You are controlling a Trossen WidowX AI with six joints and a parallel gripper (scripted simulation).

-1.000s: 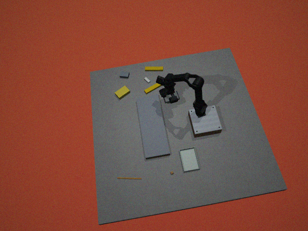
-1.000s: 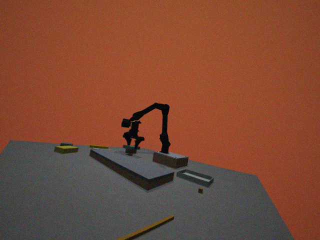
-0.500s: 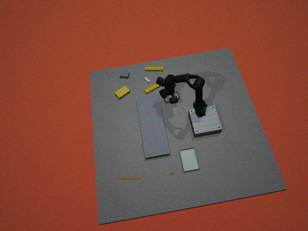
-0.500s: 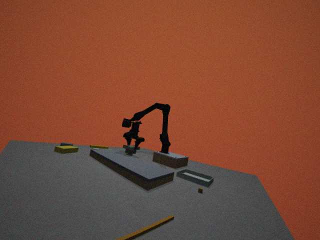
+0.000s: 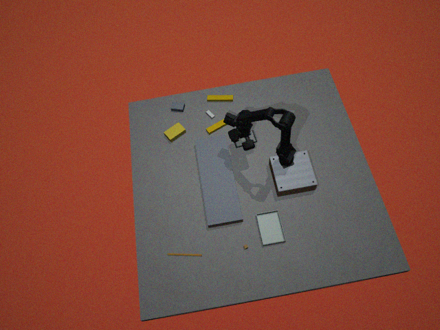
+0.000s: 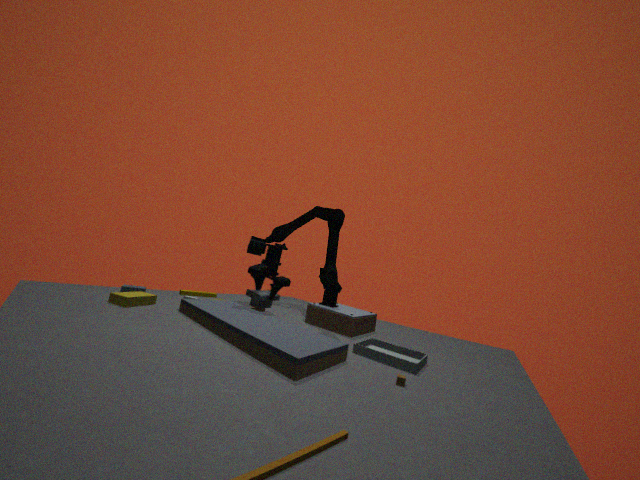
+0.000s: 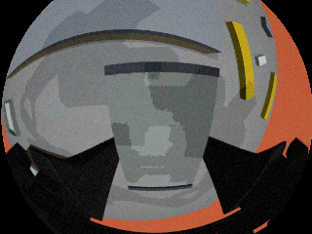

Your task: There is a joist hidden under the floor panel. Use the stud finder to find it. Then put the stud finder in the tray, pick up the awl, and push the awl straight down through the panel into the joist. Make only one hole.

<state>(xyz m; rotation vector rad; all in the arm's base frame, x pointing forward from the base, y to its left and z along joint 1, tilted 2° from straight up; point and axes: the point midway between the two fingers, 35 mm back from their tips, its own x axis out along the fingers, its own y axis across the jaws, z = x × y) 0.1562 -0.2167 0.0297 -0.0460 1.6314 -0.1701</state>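
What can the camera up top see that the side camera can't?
Only the top view shows the small white block, the angled yellow bar beside the arm, and the tray's pale floor.

Only the exterior view shows heights: the floor panel's brown side, and the gripper reaching down, shut on the gray stud finder at the panel's far end.

Both show the arm's base block, the tray, the small brown cube and the thin orange stick.

Matt grey floor panel [image 5: 217, 184]; wood-grained base block [image 5: 302, 170].
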